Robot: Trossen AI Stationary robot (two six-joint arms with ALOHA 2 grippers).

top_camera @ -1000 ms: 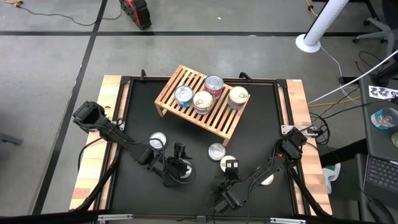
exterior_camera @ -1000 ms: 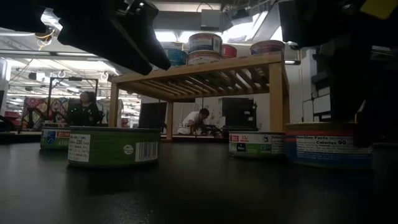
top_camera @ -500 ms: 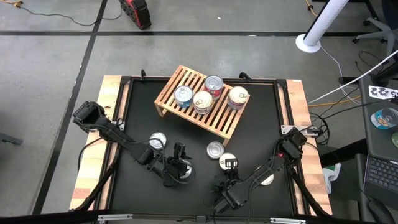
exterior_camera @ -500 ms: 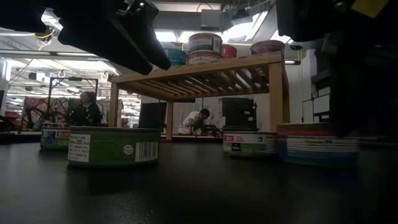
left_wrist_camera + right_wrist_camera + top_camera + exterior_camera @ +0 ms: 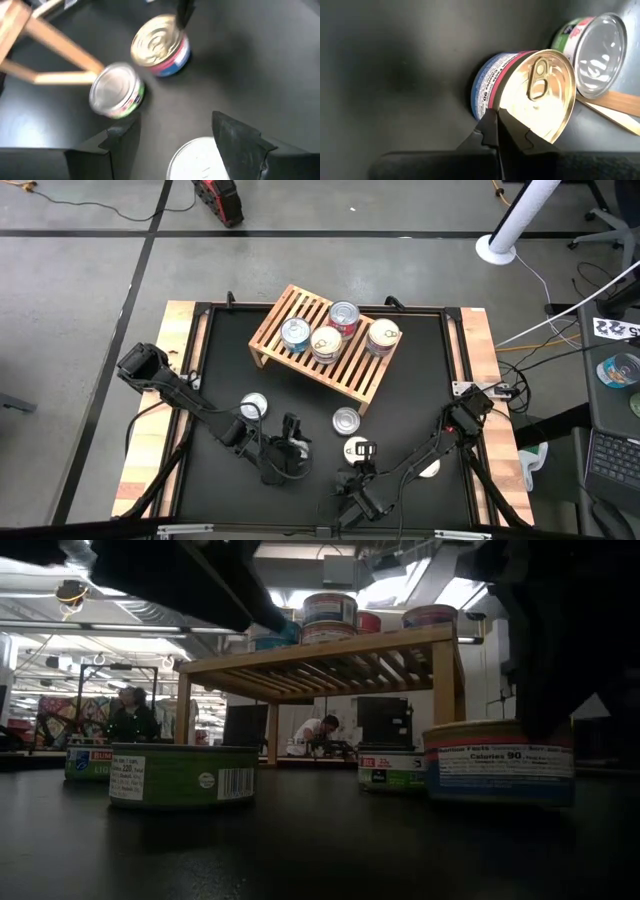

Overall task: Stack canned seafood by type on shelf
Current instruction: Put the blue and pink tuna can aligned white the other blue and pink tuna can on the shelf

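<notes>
Blue and pink paper wraps the tin that my right gripper works on; my two fingers there are pressed together with nothing between them, and their tips rest at the near edge of the gold lid; I am not holding this tin, only touching it. It stands on the black table in front of the shelf, near a green tin that is just beside a wooden leg; at least five tins are already up on the slats.

My left gripper hangs over a tin with a white lid, at the front of the table and to the left of the other arm; its fingers are wide apart and hold nothing.

I think some things can go wrong from here; closed fingers cannot lift, so I must open them first; if I press on the edge, the tips may slide over the smooth lid, or the far side may rise and the tin may tip; if I push forward, it may knock the green tin against the leg.

My tin stands upright with the lid up; it is round and flat, so it has no long side, and its short axis is vertical; the pull tab lies flat near the middle of the lid.
</notes>
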